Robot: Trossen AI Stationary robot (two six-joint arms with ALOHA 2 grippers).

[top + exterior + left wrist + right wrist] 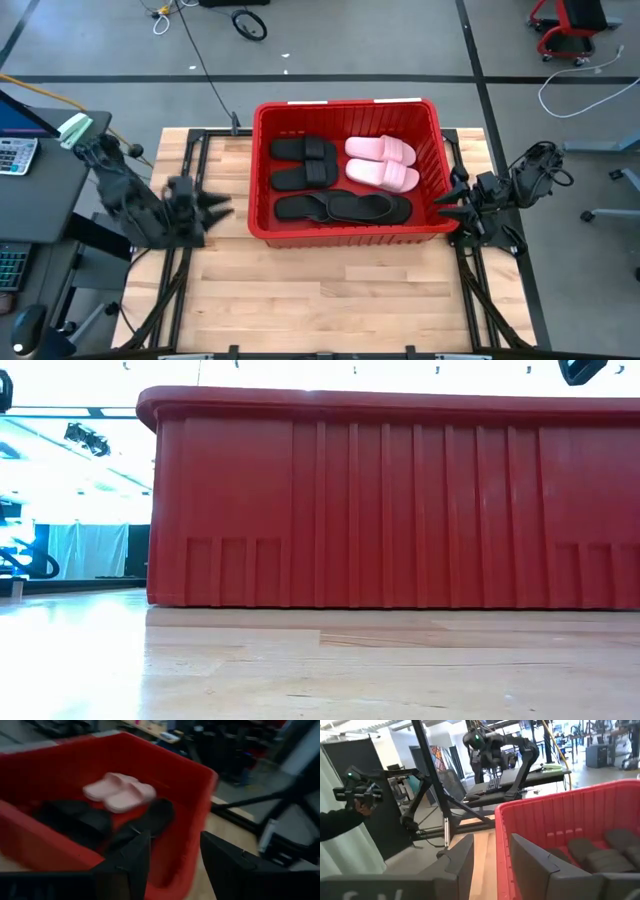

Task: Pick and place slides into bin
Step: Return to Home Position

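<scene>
High view, red bin (pixel 262 170) at frame centre holds pink slides (pixel 382 162), black slides (pixel 304 163), black flip-flops (pixel 343 208), low view only its ribbed wall, left gripper (pixel 225 206), right gripper (pixel 440 203) flank it, fingers apparently parted

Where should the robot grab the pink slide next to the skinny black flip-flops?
Probably its wide strap, pinched from straight above. The pink slide lies flat, strap up, inside the red bin. The bin's tall walls block a sideways reach, and the strap arches off the sole, which gives an edge to pinch.
</scene>
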